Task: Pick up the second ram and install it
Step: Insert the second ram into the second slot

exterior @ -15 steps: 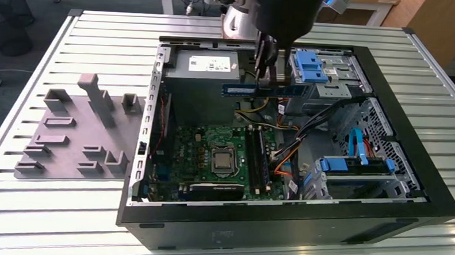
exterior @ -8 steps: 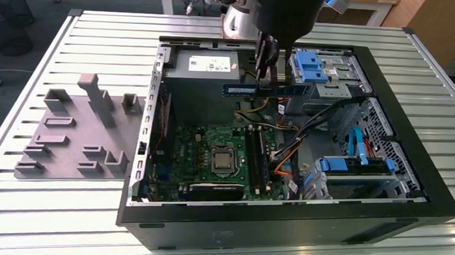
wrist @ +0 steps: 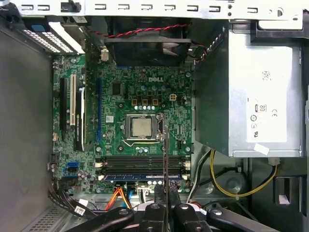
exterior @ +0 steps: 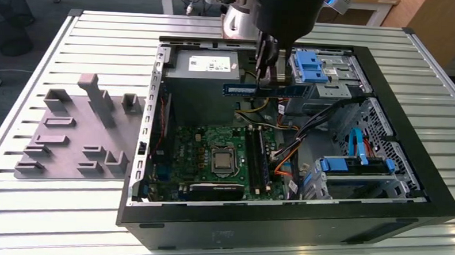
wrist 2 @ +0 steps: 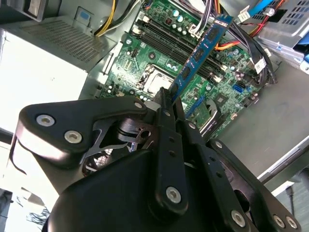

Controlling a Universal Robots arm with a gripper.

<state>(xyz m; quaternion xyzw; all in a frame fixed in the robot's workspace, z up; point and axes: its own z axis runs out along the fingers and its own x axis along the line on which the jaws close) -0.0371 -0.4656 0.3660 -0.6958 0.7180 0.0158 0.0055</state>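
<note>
In the exterior view, my gripper (exterior: 274, 78) hangs at the upper middle of the frame over the open computer case (exterior: 409, 187), clenched on the second ram (exterior: 263, 90), which I hold level in the air above the gap between the grey power supply (exterior: 203, 63) and the drive bays. The motherboard (exterior: 211, 155) lies well below it in the lower middle, with free air all around the stick; the case's black walls ring the board on every side. On the slatted table (exterior: 70, 213), at the left of the frame, sits the grey holder tray (exterior: 73, 138), well apart from the case. The second wrist view shows what the exterior view hides: my two fingers (wrist 2: 166, 121) pinch near the middle of the ram (wrist 2: 200, 53), which runs toward the upper right of the frame with a row of black chips on its face, over the long black memory slots (wrist 2: 169, 41). In the first wrist view I see the stick edge-on as a thin vertical line (wrist: 165, 159) at the lower middle, crossing four parallel slots (wrist: 140, 164); one of them, the nearest, carries a blue-green stick (wrist: 140, 177) already seated. The processor socket (wrist: 141, 126) sits mid-frame, and the power supply (wrist: 260, 96) fills the right.
</note>
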